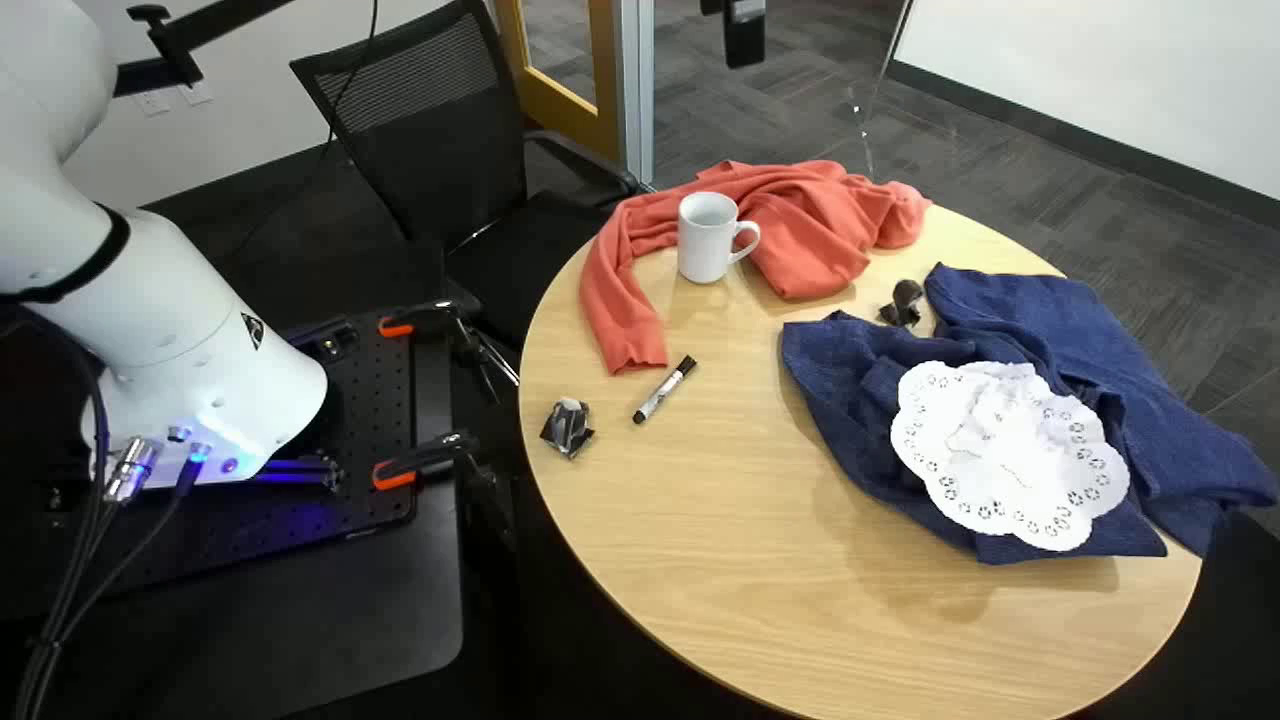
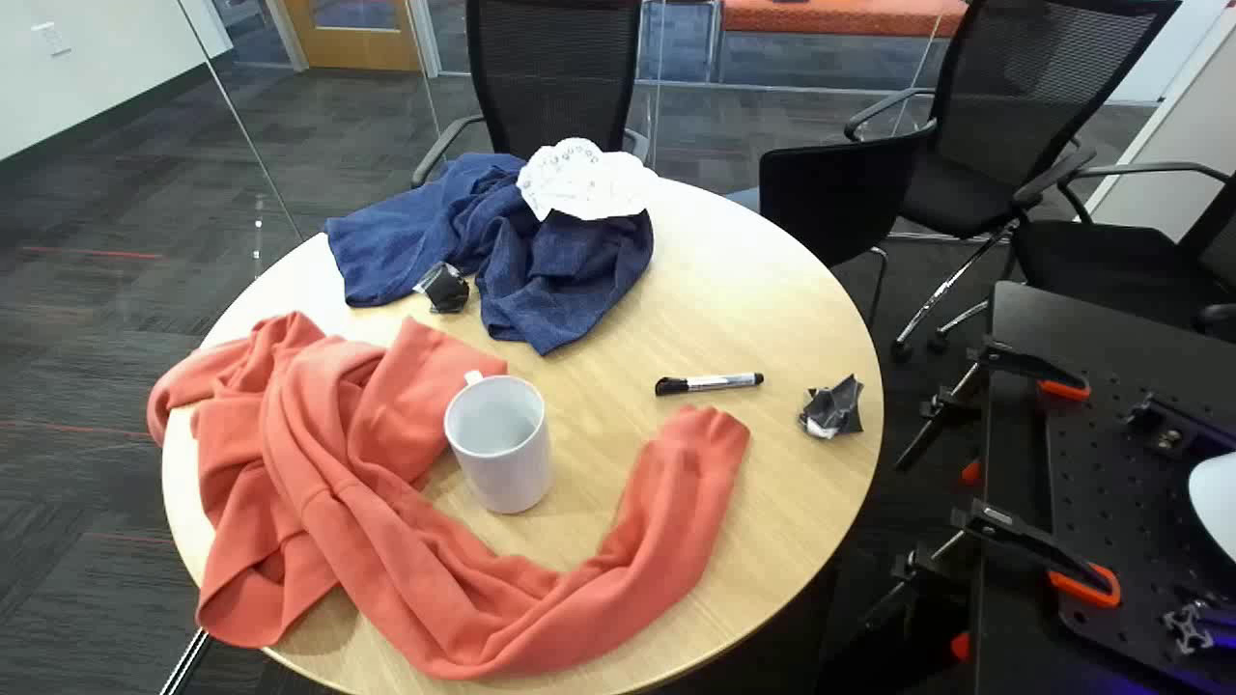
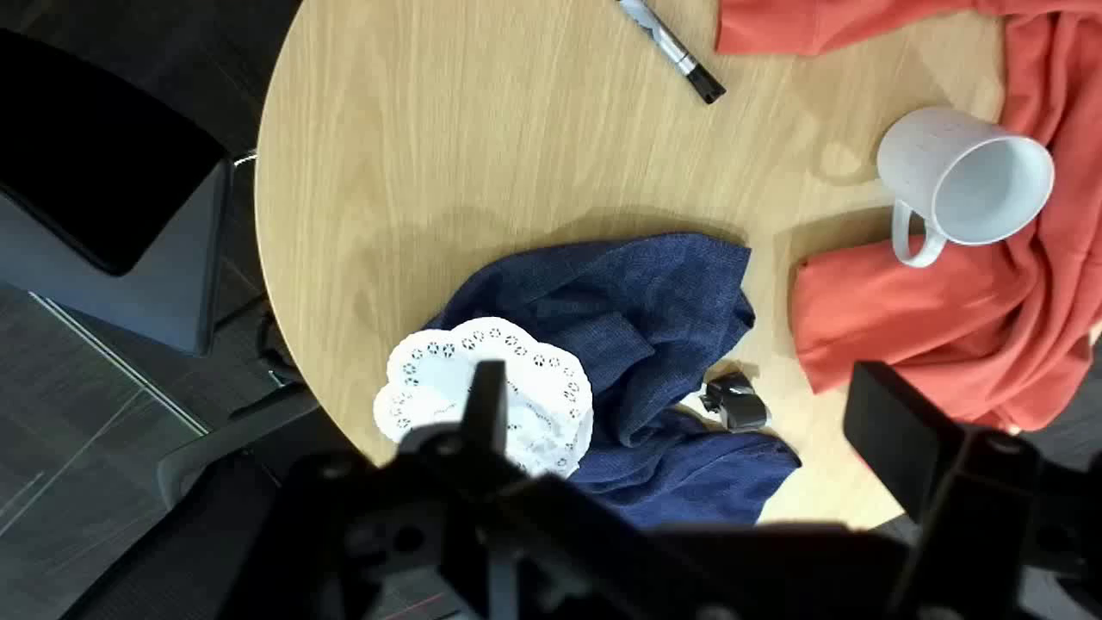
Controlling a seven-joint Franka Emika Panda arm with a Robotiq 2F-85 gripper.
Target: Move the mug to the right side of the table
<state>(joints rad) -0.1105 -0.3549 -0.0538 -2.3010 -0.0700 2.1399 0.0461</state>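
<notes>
The white mug point(image 1: 706, 240) stands upright on the round tan table point(image 1: 680, 540), beside the orange cloth. In an exterior view it also shows the mug point(image 2: 500, 449) with its handle toward the cloth. In the wrist view the mug point(image 3: 964, 176) is at the upper right, on bare wood near the orange cloth. My gripper point(image 3: 678, 383) is open and empty, its two fingers wide apart, high above the table. The mug is outside the space between the fingers. The exterior views do not clearly show the gripper; a dark part hangs at the top edge in one of these views.
An orange sweater point(image 1: 815, 225) curves around the mug. Dark blue denim point(image 1: 860, 370) lies under a white lacy doily point(image 1: 1010, 455). A marker point(image 1: 665, 390) and crumpled black tape pieces point(image 1: 567, 428) lie on the table. Chairs point(image 2: 555, 77) stand around it.
</notes>
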